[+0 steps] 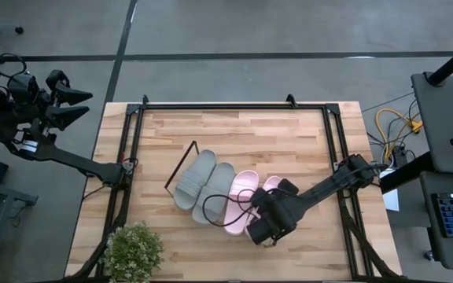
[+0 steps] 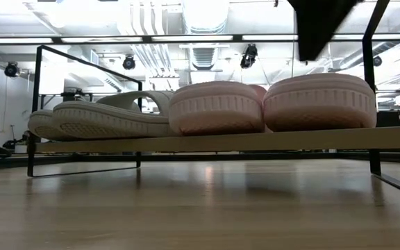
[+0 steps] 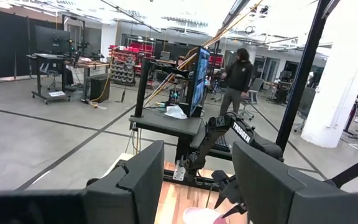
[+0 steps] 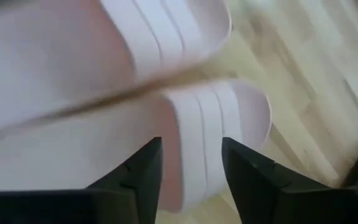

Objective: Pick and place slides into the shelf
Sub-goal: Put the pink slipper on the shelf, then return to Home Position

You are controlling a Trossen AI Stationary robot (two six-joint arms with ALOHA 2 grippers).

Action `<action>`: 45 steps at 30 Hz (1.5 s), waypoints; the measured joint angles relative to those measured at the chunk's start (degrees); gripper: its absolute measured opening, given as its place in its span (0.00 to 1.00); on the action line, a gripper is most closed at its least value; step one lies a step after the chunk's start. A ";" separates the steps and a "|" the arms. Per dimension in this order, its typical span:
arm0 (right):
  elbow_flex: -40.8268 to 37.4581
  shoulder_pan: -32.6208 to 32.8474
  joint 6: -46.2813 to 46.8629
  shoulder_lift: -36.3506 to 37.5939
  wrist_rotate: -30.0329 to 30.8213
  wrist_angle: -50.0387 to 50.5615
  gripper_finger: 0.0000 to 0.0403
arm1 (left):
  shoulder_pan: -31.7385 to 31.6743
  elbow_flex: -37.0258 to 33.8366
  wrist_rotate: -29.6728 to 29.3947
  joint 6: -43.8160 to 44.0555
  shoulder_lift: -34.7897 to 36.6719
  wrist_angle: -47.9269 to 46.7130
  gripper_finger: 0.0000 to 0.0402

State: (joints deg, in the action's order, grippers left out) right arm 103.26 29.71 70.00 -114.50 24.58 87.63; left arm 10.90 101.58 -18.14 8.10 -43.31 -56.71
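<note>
Wood tabletop (image 1: 289,130), workshop beyond, four slides (image 1: 219,191) on shelf (image 2: 207,142)

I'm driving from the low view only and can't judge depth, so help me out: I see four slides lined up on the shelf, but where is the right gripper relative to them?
Observer: The right gripper sits over the near end of the outer pink slide.
Operator: Is it gripping that slide?
Observer: No. In the right wrist view its fingers stand apart, with the ribbed strap showing between them.
Operator: Where's the left arm?
Observer: The left gripper is off the table, beyond its far left corner, open and pointing in toward the table.
</note>
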 joint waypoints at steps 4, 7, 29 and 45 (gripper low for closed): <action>5.47 0.05 0.00 0.00 7.89 -3.17 0.40 | 0.01 -0.44 -0.01 -0.44 0.00 -0.01 0.44; 10.37 -0.10 -2.10 0.45 16.26 -10.54 0.38 | 0.02 -0.70 -0.01 -2.52 -0.04 -0.04 0.44; 31.52 -19.64 -73.86 3.76 -8.84 -67.30 0.02 | 0.00 -0.72 0.00 -8.53 -0.37 7.12 0.32; 31.46 -20.61 -70.65 20.32 -4.70 -37.43 0.02 | 0.02 -3.51 -0.12 -14.24 -2.58 16.68 0.00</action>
State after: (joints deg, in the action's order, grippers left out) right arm 134.72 9.10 -0.66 -94.18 19.88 50.19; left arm 10.92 98.07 -18.26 -6.14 -45.89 -40.03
